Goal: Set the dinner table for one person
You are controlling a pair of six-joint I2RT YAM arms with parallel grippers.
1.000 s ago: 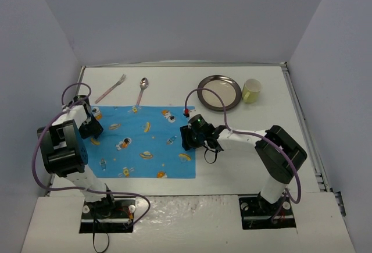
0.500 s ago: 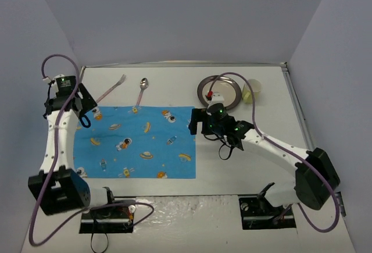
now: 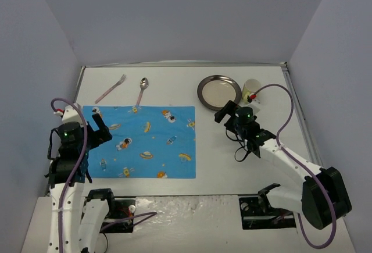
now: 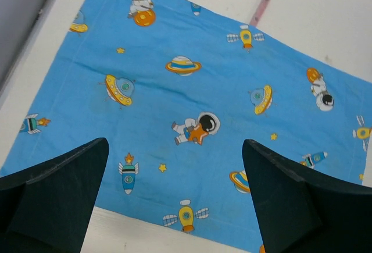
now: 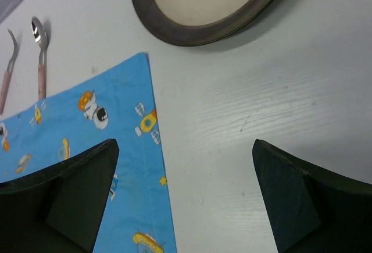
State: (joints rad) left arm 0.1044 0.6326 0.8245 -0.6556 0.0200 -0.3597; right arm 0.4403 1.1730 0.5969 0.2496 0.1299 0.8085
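Note:
The white dinner table [image 3: 232, 166] carries a blue cartoon-printed mat [image 3: 139, 142] lying flat at centre left. Behind the mat lie a pink-handled fork [image 3: 110, 89] and spoon [image 3: 142, 90]. A dark round plate [image 3: 219, 92] and a pale yellow cup [image 3: 251, 90] stand at the back right. My left gripper [image 3: 102, 129] hangs open over the mat's left part [image 4: 192, 90], with nothing between its fingers. My right gripper [image 3: 226, 112] is open above bare table [image 5: 261, 102], between the mat's right edge [image 5: 151, 148] and the plate [image 5: 209, 3], holding nothing.
Grey walls close in the table on the left, back and right. A metal strip [image 3: 302, 119] runs along the table's right edge. Purple cables loop off both arms. The spoon [image 5: 39, 55] and fork [image 5: 9, 61] show at the left of the right wrist view.
The right gripper left the mat's right edge, moved right toward the plate and opened wider. The left arm drew back from the far left corner to the mat's left side.

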